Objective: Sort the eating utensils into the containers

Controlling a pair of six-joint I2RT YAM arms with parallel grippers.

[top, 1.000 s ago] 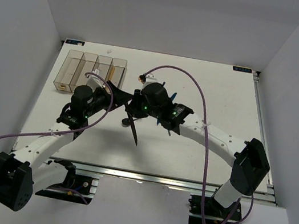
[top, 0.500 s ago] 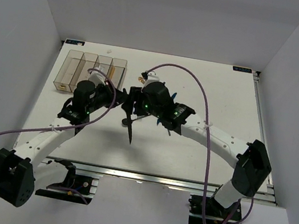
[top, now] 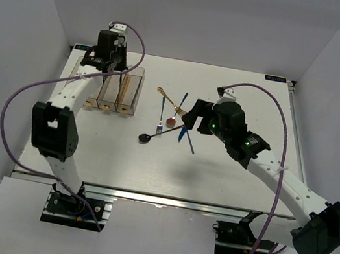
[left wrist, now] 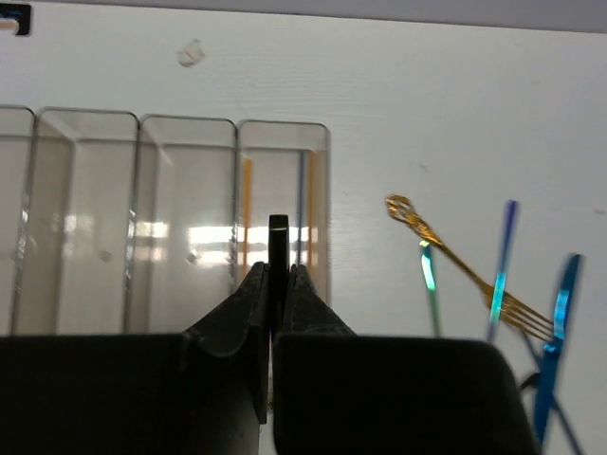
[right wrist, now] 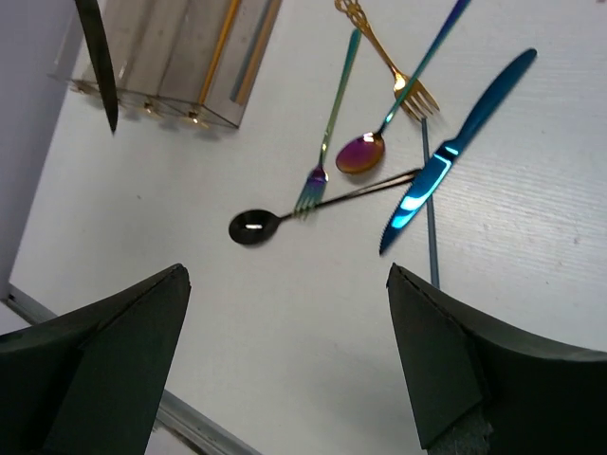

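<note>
Left hand (left wrist: pixel 277 277) is pinched tight on a slim, flat black knife (left wrist: pixel 277 237) over the containers (left wrist: pixel 186 120) — clear brownish plastic bins joined in a row at the counter's (top: pixel 149 169) far left. The left wrist view shows thin orange chopsticks (left wrist: pixel 248 204) lying in the rightmost bin. Right hand (right wrist: pixel 285 365) is spread wide above the loose pile: shiny blue knife (right wrist: pixel 455 156), ornate gold fork (right wrist: pixel 384 57), glossy black spoon (right wrist: pixel 251 227) — the right wrist view shows the black blade's tip dangling by the bins.

Table layout
Containers (top: pixel 103 103) rear left on table (top: pixel 227 176); chopsticks (top: pixel 123 90) in rightmost bin (top: pixel 134 98); loose utensils (top: pixel 171 121) to their right, spoon (top: pixel 145 138) frontmost.
</note>
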